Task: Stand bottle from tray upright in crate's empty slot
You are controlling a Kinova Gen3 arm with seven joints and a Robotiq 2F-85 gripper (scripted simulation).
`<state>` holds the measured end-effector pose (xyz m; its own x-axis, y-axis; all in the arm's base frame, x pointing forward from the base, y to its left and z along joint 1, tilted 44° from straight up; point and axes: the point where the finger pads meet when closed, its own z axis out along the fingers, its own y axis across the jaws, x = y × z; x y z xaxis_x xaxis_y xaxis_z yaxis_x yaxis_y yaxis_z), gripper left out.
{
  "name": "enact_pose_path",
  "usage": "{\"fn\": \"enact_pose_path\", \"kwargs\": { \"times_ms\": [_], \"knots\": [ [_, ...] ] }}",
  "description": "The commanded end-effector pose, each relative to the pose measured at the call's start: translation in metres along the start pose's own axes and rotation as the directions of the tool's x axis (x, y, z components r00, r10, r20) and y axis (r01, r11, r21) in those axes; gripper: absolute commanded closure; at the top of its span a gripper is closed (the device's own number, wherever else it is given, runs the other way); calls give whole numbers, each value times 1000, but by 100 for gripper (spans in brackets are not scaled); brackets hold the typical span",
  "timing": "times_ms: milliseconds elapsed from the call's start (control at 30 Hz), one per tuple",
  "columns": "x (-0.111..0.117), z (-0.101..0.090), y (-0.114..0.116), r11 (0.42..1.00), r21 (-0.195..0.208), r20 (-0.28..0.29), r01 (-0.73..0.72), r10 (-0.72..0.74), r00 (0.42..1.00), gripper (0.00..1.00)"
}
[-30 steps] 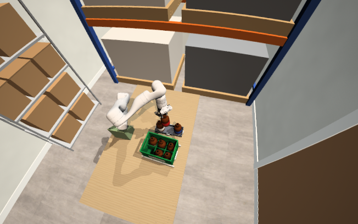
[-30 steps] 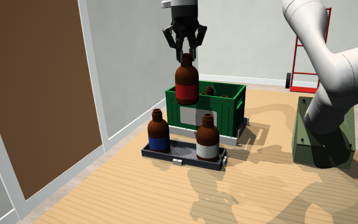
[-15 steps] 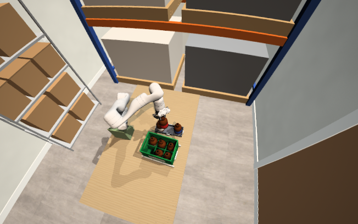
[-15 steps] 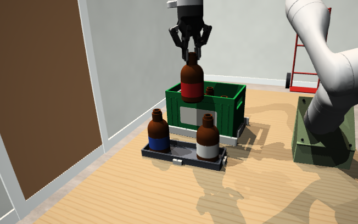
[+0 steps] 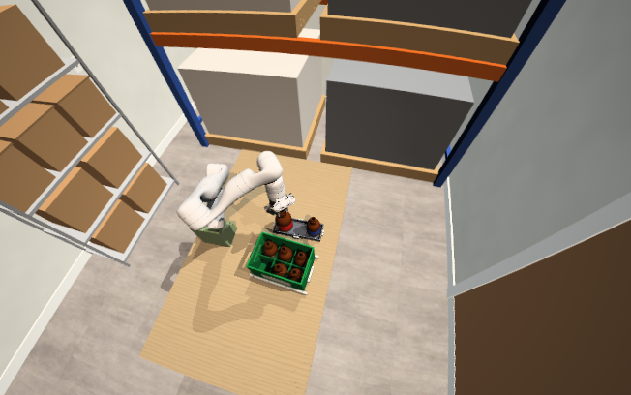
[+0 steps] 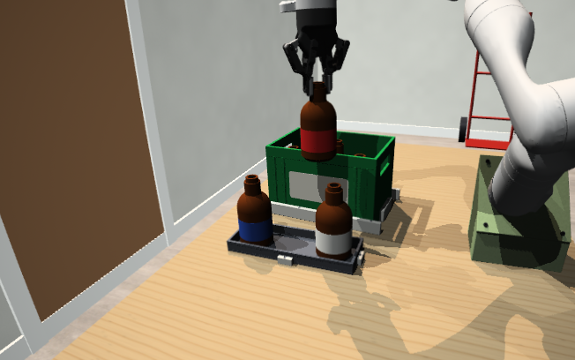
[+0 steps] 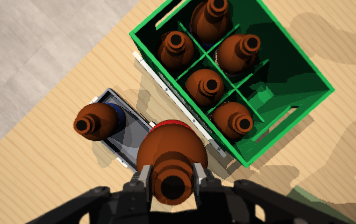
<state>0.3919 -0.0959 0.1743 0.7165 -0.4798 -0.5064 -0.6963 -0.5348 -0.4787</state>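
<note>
My gripper (image 6: 318, 86) (image 5: 281, 211) (image 7: 172, 175) is shut on the neck of a brown bottle with a red label (image 6: 317, 128) (image 5: 284, 222) (image 7: 172, 147). The bottle hangs upright above the dark grey tray (image 6: 300, 258) (image 5: 299, 227) (image 7: 131, 141), near the side of the green crate (image 6: 278, 176) (image 5: 255, 259) (image 7: 295, 65). The crate holds several brown bottles, and its one empty slot (image 7: 270, 90) (image 5: 265, 263) is a corner slot. A blue-labelled bottle (image 6: 255, 217) (image 5: 314, 226) (image 7: 95, 122) and a white-labelled bottle (image 6: 333, 228) stand on the tray.
The arm's green base block (image 6: 516, 229) (image 5: 218, 233) stands to one side of the crate. A red hand truck (image 6: 485, 110) leans at the far wall. Shelves of cardboard boxes (image 5: 73, 160) and large pallet boxes (image 5: 252, 97) surround the wooden floor area (image 6: 220, 309).
</note>
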Motion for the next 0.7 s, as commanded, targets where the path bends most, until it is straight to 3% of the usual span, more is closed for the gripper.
{"fn": "enact_pose_path", "kwargs": {
  "times_ms": [0, 667],
  "knots": [
    [3, -1, 7, 1000, 6, 0, -7, 7, 1000, 100],
    [20, -1, 49, 1000, 6, 0, -7, 7, 1000, 100]
  ]
}}
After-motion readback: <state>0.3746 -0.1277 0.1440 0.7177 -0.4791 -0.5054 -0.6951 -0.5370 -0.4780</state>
